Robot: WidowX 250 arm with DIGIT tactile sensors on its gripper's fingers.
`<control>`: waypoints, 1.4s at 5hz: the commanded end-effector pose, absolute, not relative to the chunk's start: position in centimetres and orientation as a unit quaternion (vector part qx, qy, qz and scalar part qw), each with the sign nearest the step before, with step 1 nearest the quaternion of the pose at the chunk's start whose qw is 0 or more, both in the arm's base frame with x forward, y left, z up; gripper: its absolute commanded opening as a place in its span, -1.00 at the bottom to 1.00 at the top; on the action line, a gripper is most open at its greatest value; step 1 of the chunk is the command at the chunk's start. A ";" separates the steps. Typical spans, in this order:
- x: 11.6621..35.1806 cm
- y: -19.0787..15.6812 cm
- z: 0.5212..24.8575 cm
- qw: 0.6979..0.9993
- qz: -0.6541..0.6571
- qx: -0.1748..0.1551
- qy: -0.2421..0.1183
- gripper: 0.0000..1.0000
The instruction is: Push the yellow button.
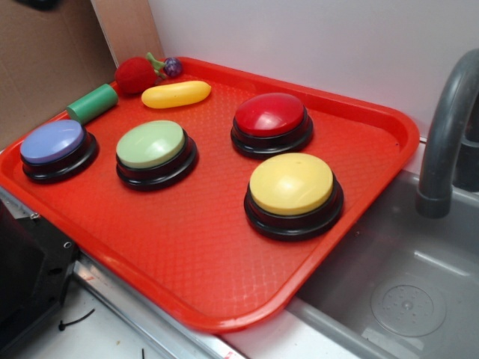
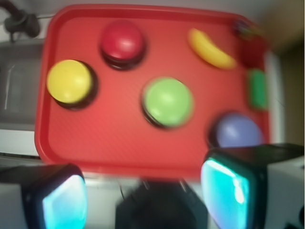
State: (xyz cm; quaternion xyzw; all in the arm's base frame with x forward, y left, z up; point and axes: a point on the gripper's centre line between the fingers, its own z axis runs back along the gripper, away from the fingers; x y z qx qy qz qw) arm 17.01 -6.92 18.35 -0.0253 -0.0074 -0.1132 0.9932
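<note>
The yellow button [image 1: 291,183], a domed yellow cap on a black round base, sits on the red tray [image 1: 187,247] at its right side, near the sink. In the wrist view the yellow button [image 2: 69,81] is at the tray's upper left. My gripper [image 2: 143,195] is high above the tray's near edge, far from the yellow button. Its two fingers [image 2: 64,200] with cyan pads stand wide apart with nothing between them. The gripper does not show in the exterior view.
On the tray are also a red button [image 1: 270,114], a pale green button [image 1: 151,144], a blue button [image 1: 52,142], a yellow toy banana [image 1: 177,94], a green cylinder [image 1: 92,103] and a red toy strawberry [image 1: 137,75]. A sink [image 1: 404,299] with a grey faucet [image 1: 445,134] lies right of the tray.
</note>
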 end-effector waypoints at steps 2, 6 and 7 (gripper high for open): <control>22.3 -19.8 7.8 0.898 -0.438 -0.017 -0.034 1.00; 21.1 -14.9 7.5 0.919 -0.394 -0.008 -0.029 1.00; 21.0 -14.7 9.6 0.927 -0.371 0.007 -0.053 1.00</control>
